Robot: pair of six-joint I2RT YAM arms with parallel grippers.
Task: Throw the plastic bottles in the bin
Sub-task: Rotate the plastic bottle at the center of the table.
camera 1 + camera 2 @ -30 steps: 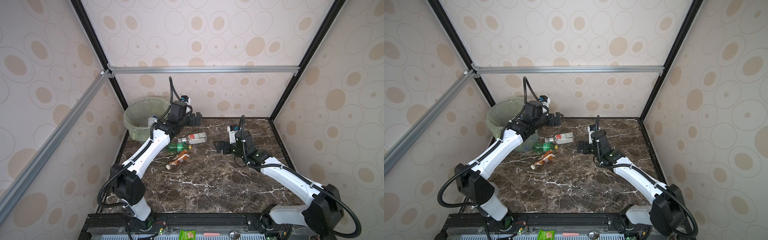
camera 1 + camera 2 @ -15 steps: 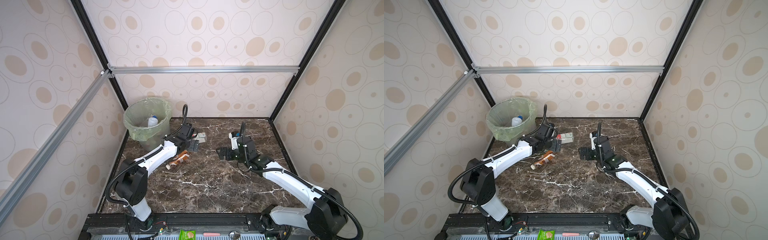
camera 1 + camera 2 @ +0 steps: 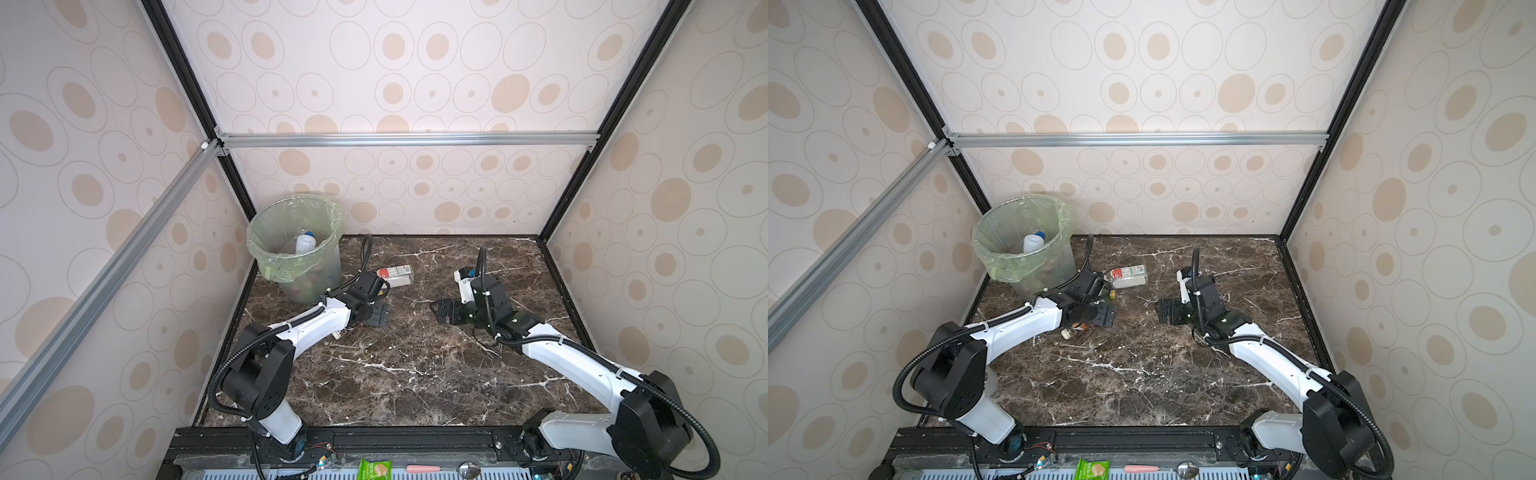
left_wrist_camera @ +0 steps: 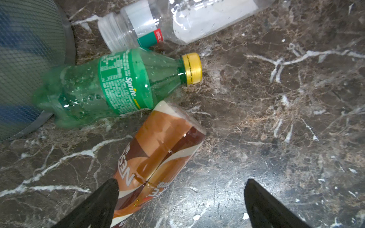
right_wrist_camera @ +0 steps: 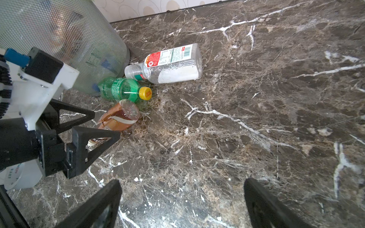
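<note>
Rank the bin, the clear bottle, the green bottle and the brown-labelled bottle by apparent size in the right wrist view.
1. bin, by far.
2. clear bottle.
3. green bottle and brown-labelled bottle: these look alike; the brown one lies end-on and is partly hidden, so I leave them tied.

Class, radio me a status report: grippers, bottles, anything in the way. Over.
Left gripper, right gripper: jaws open, empty. Left low at brown bottle, not gripped. Green bottle and clear bottle lie beside bin. Green bottle crowds brown one.
</note>
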